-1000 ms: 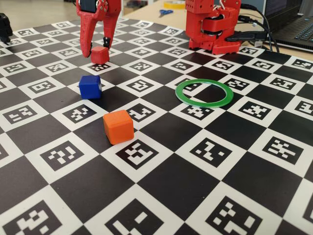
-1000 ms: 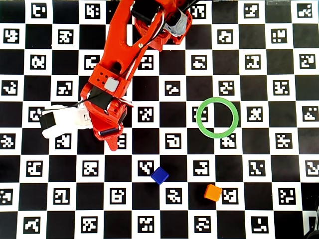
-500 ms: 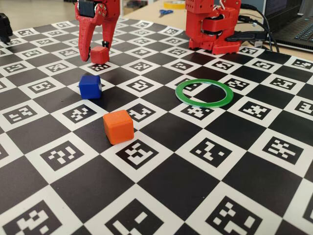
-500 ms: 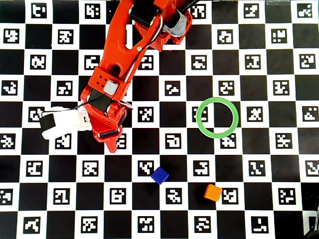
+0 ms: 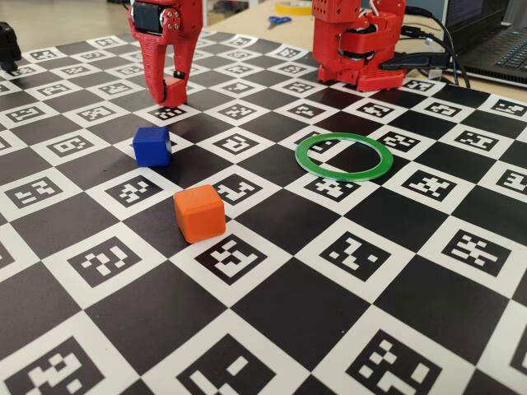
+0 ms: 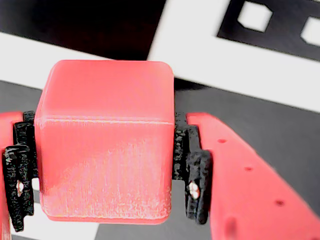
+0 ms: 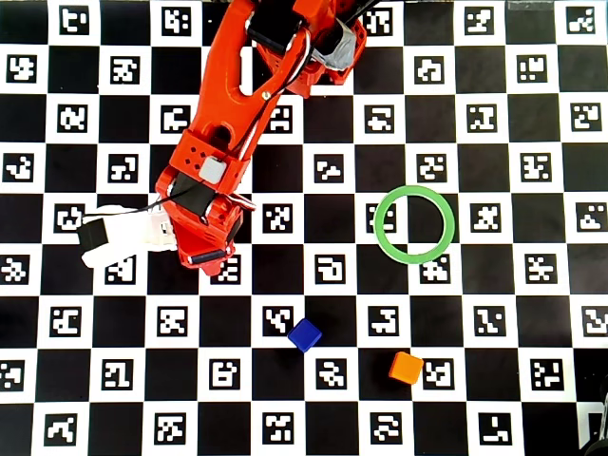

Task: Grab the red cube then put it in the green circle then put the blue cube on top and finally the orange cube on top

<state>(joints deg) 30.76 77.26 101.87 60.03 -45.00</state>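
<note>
In the wrist view the red cube (image 6: 105, 145) fills the space between my gripper's (image 6: 106, 177) black pads (image 6: 192, 172), which press on both of its sides. In the fixed view the gripper (image 5: 169, 92) stands at the far left of the board, its fingers drawn in low over a white square; the cube barely shows there. From overhead the gripper (image 7: 204, 249) covers the cube. The blue cube (image 5: 152, 146) (image 7: 304, 334) and the orange cube (image 5: 199, 213) (image 7: 406, 367) sit apart on the board. The green circle (image 5: 300, 155) (image 7: 377, 224) lies flat with nothing inside it.
The arm's red base (image 5: 358, 45) stands at the back of the checkered marker board. A white camera mount (image 7: 119, 233) sticks out beside the wrist. Scissors (image 5: 278, 20) and a laptop (image 5: 494, 33) lie beyond the board's far edge.
The fingers, spread around the red cube a second ago, have drawn in against its sides. The arm shifted slightly away from its base. The other cubes and the ring have not moved.
</note>
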